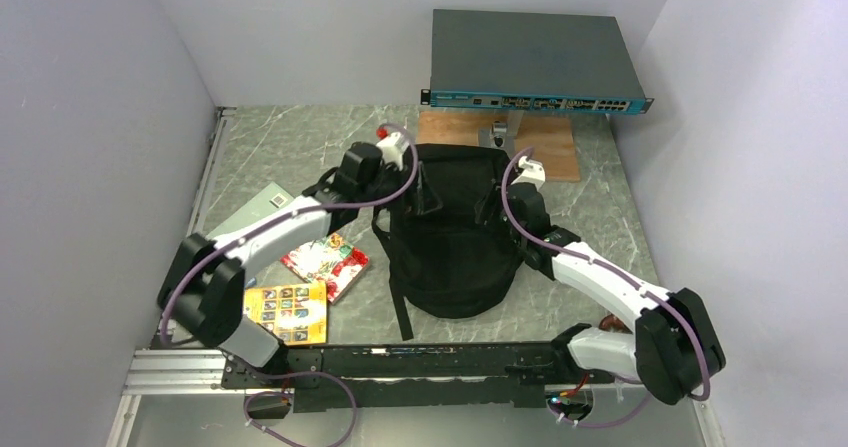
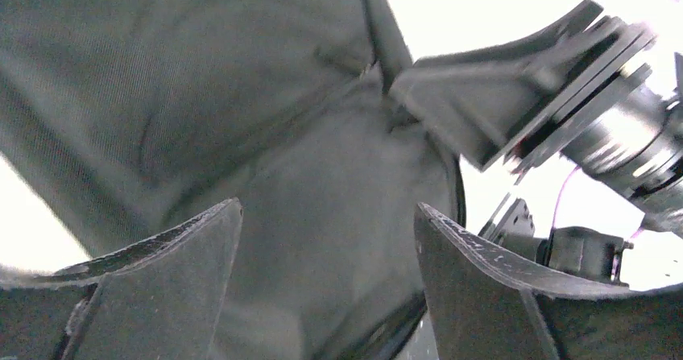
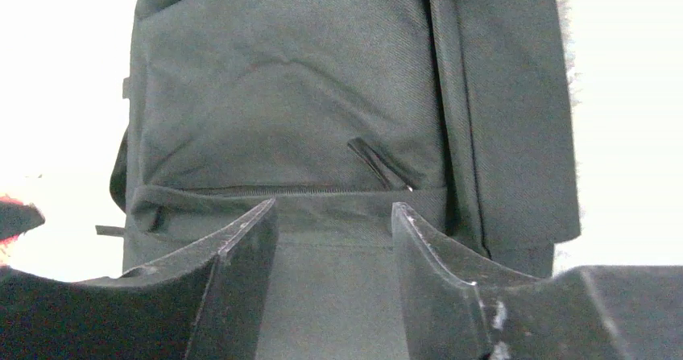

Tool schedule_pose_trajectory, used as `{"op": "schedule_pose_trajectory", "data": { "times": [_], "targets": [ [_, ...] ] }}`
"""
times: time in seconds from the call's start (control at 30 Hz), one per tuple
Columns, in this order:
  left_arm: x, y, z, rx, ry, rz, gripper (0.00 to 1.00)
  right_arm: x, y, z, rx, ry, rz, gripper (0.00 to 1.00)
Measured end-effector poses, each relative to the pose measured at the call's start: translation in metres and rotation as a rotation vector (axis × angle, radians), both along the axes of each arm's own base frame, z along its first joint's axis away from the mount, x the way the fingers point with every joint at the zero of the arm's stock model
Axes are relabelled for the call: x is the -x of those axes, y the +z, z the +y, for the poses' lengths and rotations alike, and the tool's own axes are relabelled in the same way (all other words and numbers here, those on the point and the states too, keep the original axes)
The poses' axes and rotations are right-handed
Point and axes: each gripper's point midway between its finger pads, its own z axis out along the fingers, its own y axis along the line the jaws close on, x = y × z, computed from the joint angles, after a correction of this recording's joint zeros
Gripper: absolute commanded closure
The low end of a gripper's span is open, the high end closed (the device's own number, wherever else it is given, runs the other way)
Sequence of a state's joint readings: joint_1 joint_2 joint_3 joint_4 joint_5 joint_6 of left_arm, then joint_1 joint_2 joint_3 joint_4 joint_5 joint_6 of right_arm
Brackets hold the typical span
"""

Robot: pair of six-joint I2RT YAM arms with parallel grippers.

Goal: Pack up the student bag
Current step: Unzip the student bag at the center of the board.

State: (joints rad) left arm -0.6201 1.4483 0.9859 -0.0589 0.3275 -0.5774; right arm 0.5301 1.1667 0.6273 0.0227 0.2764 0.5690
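The student bag (image 1: 455,237), a big black fabric backpack, lies in the middle of the table with a strap trailing toward the near edge. My left gripper (image 1: 415,179) is at the bag's top left corner. In the left wrist view its fingers stand wide apart (image 2: 328,215), open, with the bag's dark cloth (image 2: 242,94) close behind them. My right gripper (image 1: 495,205) is at the bag's top right side. In the right wrist view it is open (image 3: 334,211) over the bag's fabric (image 3: 282,94), just below a zipped pocket with a zipper pull (image 3: 378,163).
A patterned red-and-white book (image 1: 325,264) and a yellow picture book (image 1: 288,312) lie left of the bag, with a flat grey item (image 1: 262,210) under the left arm. A grey rack box with a teal front (image 1: 535,62) sits at the back above a wooden board (image 1: 555,145). Walls close in both sides.
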Motion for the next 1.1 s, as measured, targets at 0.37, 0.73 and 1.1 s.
{"op": "schedule_pose_trajectory", "data": {
  "times": [0.37,0.73,1.1],
  "targets": [
    [-0.058,-0.042,-0.053,0.001,-0.075,0.043,0.54,-0.028,-0.018,0.014,-0.043,0.078,0.038,0.8],
    [-0.021,-0.107,-0.038,0.015,-0.074,0.158,0.64,0.002,-0.074,0.031,-0.083,0.235,0.094,1.0],
    [-0.015,-0.116,-0.038,0.039,-0.074,0.158,0.64,0.005,-0.082,0.029,-0.086,0.221,0.107,0.76]
  ]
}}
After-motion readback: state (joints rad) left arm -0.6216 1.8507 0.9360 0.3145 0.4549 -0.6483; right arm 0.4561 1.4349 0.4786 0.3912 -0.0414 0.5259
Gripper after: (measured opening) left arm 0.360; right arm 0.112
